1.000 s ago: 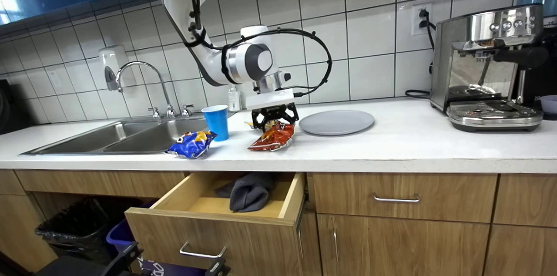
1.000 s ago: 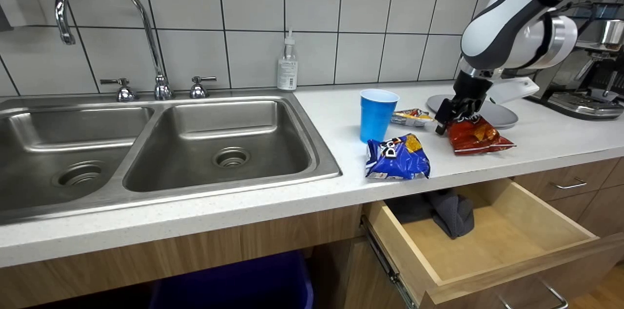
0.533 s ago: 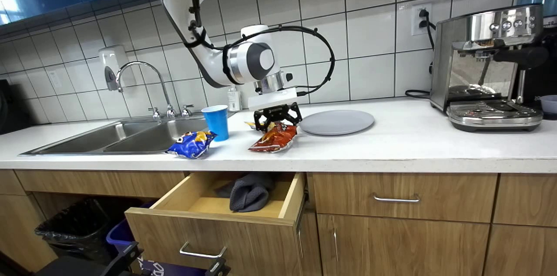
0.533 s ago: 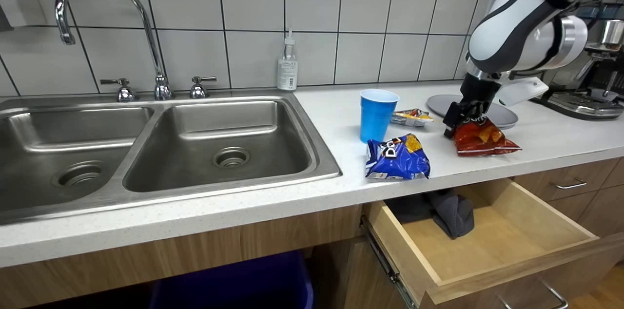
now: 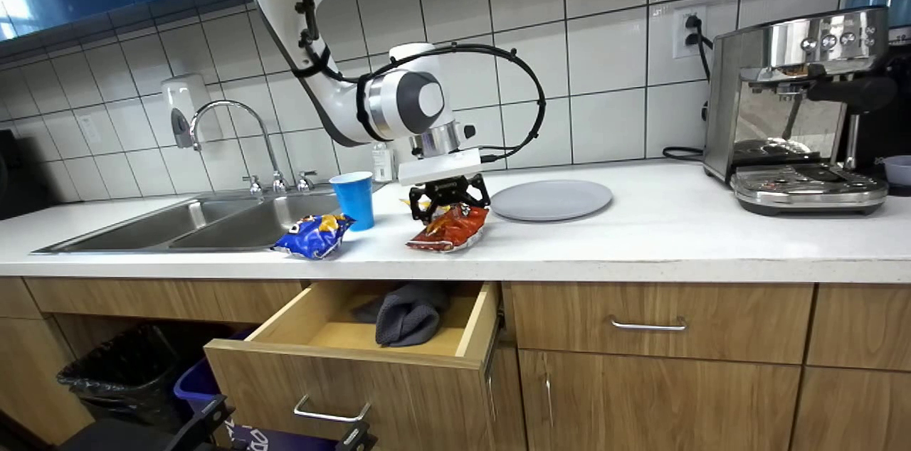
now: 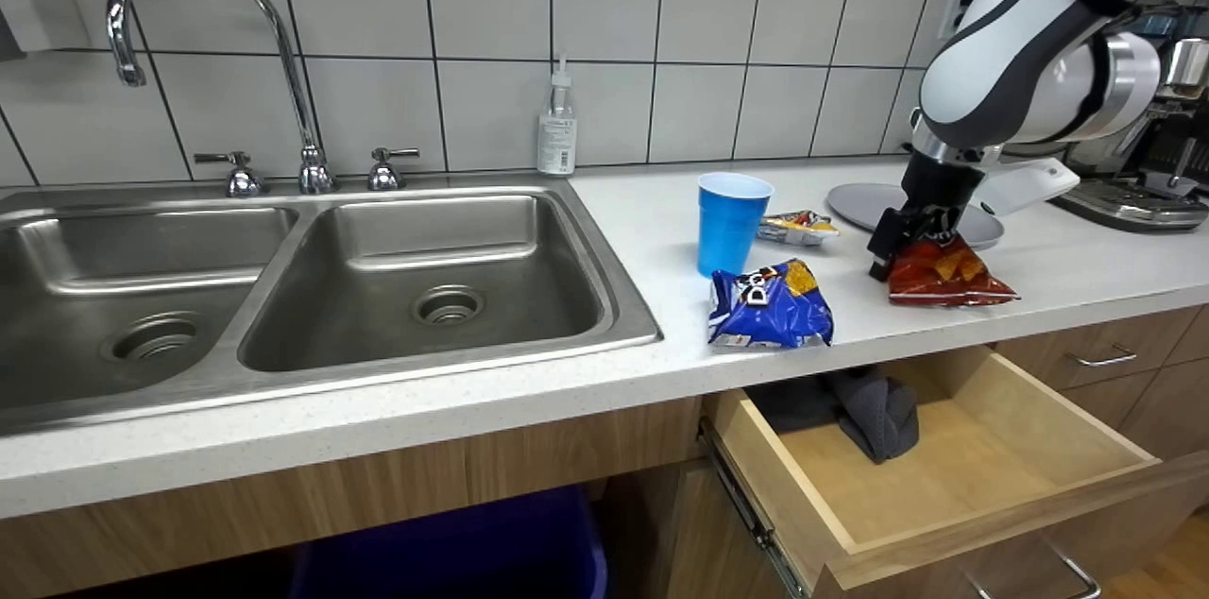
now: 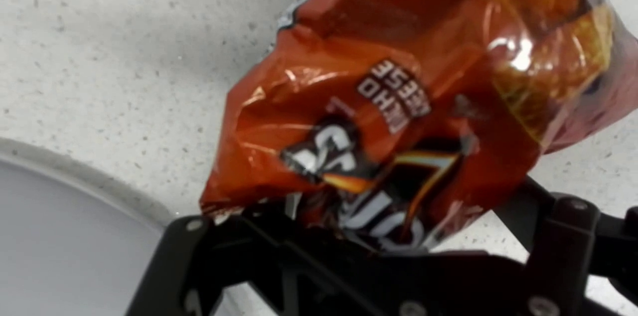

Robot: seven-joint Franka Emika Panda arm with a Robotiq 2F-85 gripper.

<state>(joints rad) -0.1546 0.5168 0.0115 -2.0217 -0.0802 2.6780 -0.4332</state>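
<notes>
My gripper [image 5: 453, 208] is low over the counter [image 5: 676, 223] with its fingers spread around the upper end of a red chip bag [image 5: 450, 229]. The red bag also shows in an exterior view [image 6: 947, 278] and fills the wrist view [image 7: 349, 81]. It rests on the counter between the fingers, touching the black gripper parts; the fingertips are partly hidden behind it. A grey plate [image 5: 551, 200] lies right beside it, and its edge shows in the wrist view [image 7: 60, 246]. A yellow and white packet [image 6: 798, 228] lies close behind the gripper.
A blue cup [image 5: 354, 198] and a blue chip bag [image 6: 773, 308] stand near the double sink [image 6: 614, 320]. Below, an open drawer [image 6: 1001, 476] holds a dark grey cloth [image 5: 409, 316]. A soap bottle [image 6: 557, 127] and an espresso machine [image 5: 804, 109] stand farther off.
In both exterior views the gripper and red bag have shifted slightly towards the counter's front edge; the bag slid a little with the gripper. The fingers look equally spread. Other objects have not moved.
</notes>
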